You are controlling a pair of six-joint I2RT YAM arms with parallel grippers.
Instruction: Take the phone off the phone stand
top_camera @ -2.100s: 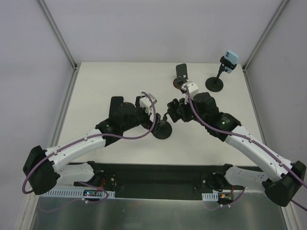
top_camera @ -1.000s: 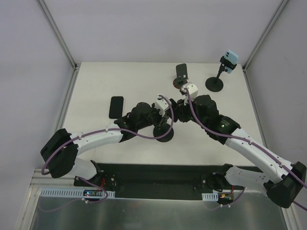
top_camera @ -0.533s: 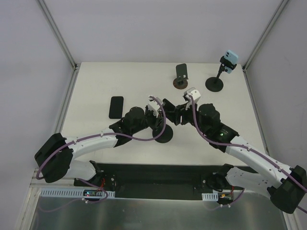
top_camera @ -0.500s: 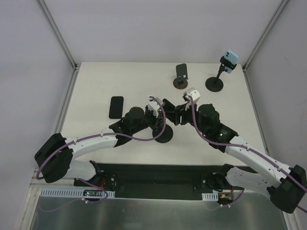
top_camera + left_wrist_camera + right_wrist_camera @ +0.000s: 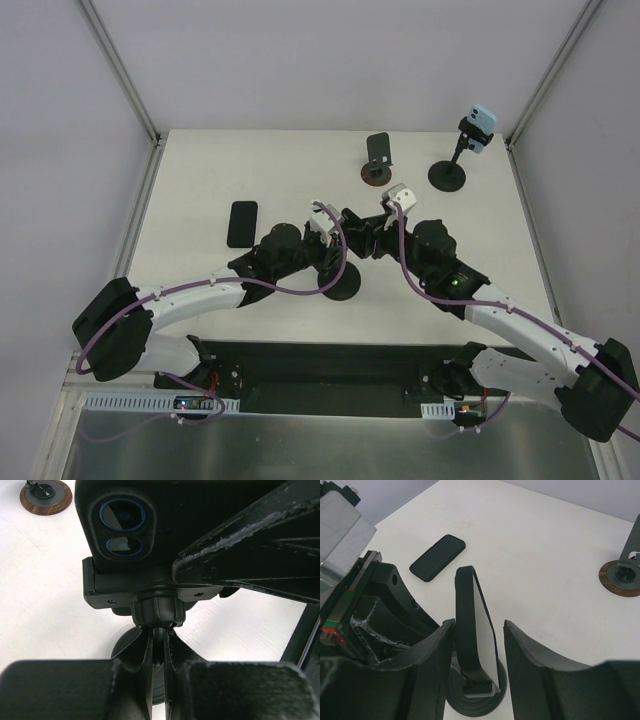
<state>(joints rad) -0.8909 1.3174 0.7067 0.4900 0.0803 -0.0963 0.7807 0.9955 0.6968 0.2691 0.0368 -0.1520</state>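
A phone point(image 5: 475, 625) in a black case stands upright in the cradle of a black phone stand point(image 5: 340, 281) near the table's middle. Its two camera lenses point(image 5: 122, 527) face the left wrist view. My left gripper point(image 5: 158, 635) is shut on the stand's thin stem point(image 5: 158, 640), just under the ball joint. My right gripper point(image 5: 479, 624) is open and straddles the phone from the right. Its left finger point(image 5: 432, 655) sits close against the phone's back, while a gap shows at the right finger point(image 5: 530, 655). The stand's round base point(image 5: 475, 700) rests on the table.
A second black phone point(image 5: 241, 222) lies flat on the table to the left. At the back stand a brown-based stand point(image 5: 377, 158) with a dark phone and a black stand point(image 5: 447, 177) with a light blue phone point(image 5: 478, 128). Walls close in the table's edges.
My right gripper has shifted slightly at the stand, so its fingers now flank the phone. My left gripper has closed on the stem, shifting only slightly.
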